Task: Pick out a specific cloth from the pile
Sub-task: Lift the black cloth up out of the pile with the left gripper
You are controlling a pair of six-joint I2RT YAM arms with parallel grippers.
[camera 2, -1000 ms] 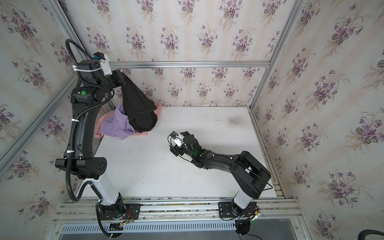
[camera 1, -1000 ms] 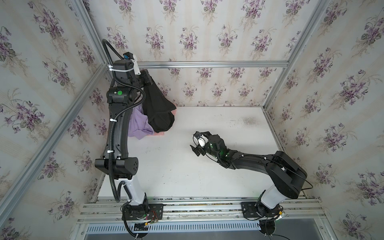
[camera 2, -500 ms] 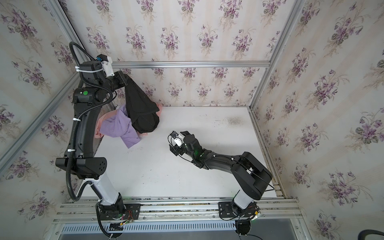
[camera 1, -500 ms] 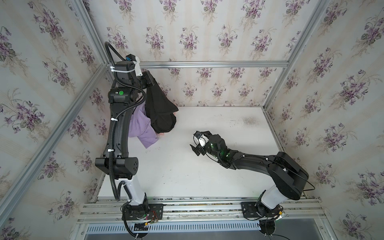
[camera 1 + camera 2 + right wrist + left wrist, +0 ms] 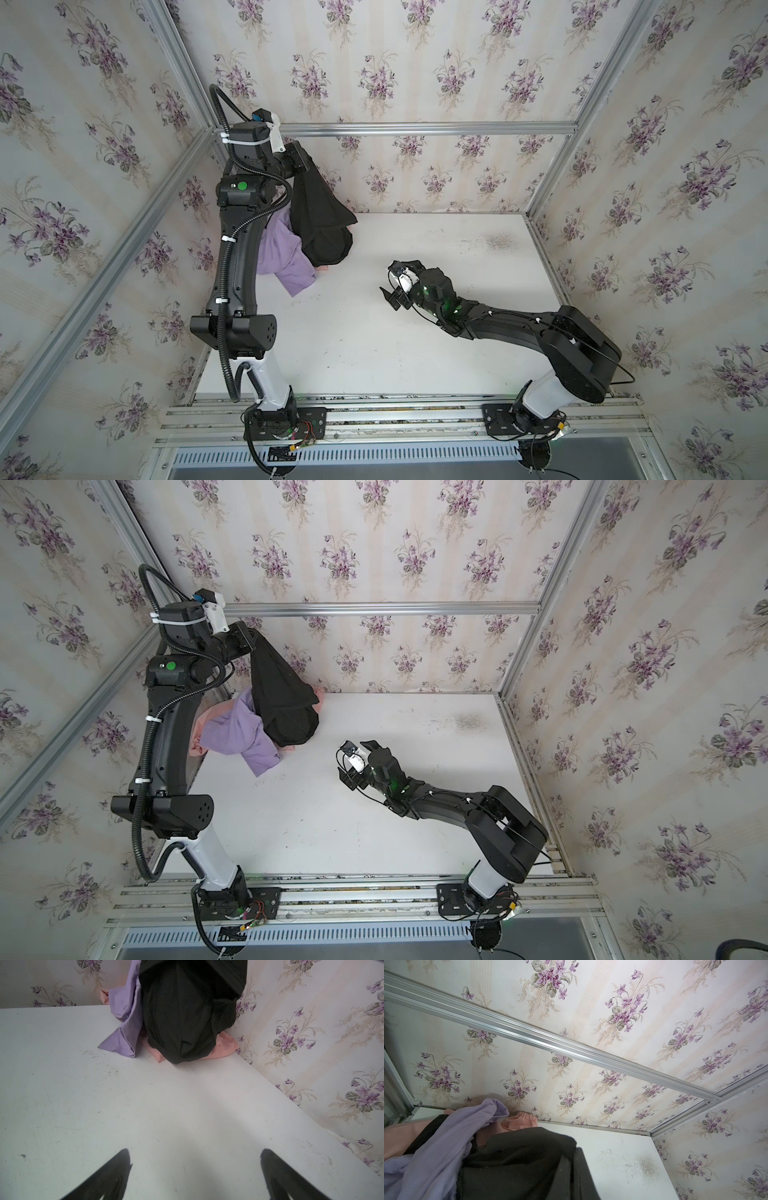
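Bright, even light; soft shadows cross the desk [image 5: 207,1109]. Both top views bend at the edges; the right hand [image 5: 195,1153] is sharp.

Top views look down; both wrist views share the pile [image 5: 126,1028]

**White table, clothes heaped in one corner**

The white table [image 5: 374,332] is flat, scuffed and speckled, with a dark smudge [image 5: 498,241] toward its far right side. In the far left corner sits the pile [image 5: 245,729]. A salmon-pink garment [image 5: 225,1048] lies on the surface, a lilac garment [image 5: 286,259] spills over it onto the tabletop, and the black cloth [image 5: 328,245] has its lower end on the heap.
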